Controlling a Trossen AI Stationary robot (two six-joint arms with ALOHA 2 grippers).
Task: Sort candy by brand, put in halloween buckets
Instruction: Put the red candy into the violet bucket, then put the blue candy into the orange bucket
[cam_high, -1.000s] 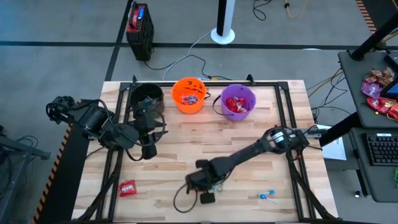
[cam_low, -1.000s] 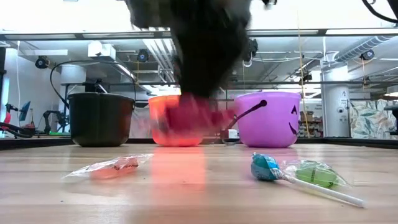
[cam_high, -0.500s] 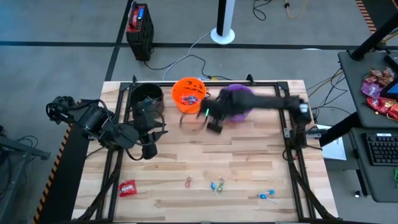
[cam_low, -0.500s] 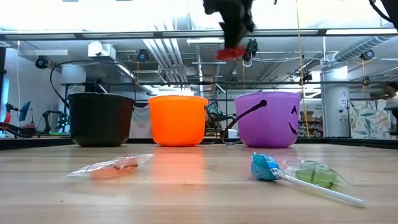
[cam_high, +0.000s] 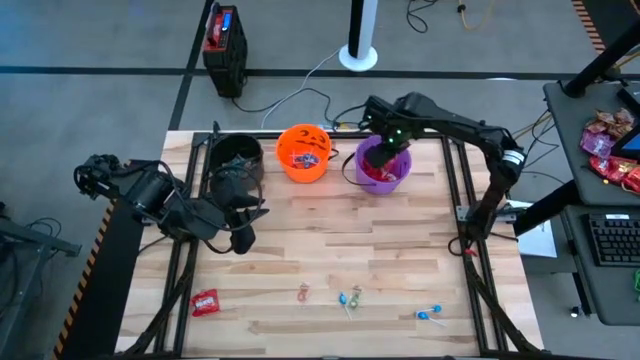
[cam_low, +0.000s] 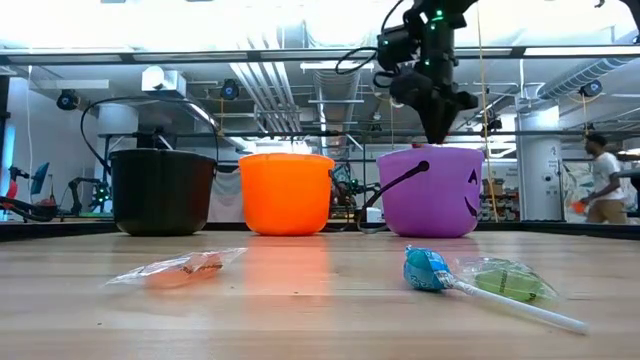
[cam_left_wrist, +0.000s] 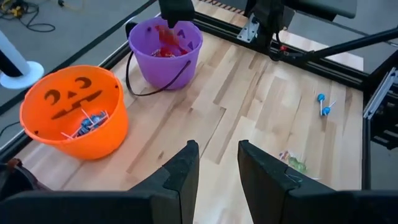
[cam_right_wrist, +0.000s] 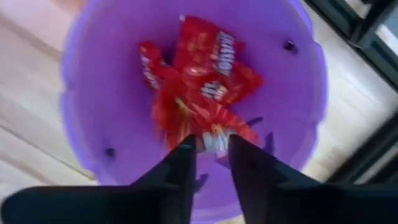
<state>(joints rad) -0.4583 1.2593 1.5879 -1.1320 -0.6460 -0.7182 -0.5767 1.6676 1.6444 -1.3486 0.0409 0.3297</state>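
Note:
Three halloween buckets stand in a row at the table's far edge: black (cam_high: 237, 155), orange with a pumpkin face (cam_high: 303, 152) and purple (cam_high: 383, 165). My right gripper (cam_high: 386, 148) (cam_low: 437, 128) hangs open just above the purple bucket, pointing down into it. Red candy packets (cam_right_wrist: 205, 74) lie on that bucket's bottom, and one blurred packet (cam_right_wrist: 183, 118) is just below the fingers. My left gripper (cam_high: 243, 238) (cam_left_wrist: 217, 149) waits open near the black bucket, holding nothing. Loose candy lies near the front edge: a red packet (cam_high: 204, 301), a pink wrapper (cam_high: 303, 293) and lollipops (cam_high: 348, 299) (cam_high: 430, 315).
The orange bucket holds blue-wrapped pieces and thin sticks (cam_left_wrist: 84, 122). Black frame rails (cam_high: 455, 190) run along the table's left, right and far sides. More candy lies on a side desk (cam_high: 610, 140) to the right. A person (cam_low: 600, 180) walks in the room behind.
My right gripper has risen from the table's near middle and swung quickly toward the far edge, carrying a red packet, and now stands over the purple bucket. The packet no longer shows in its fingers: it has let go. My left wrist has rolled a little.

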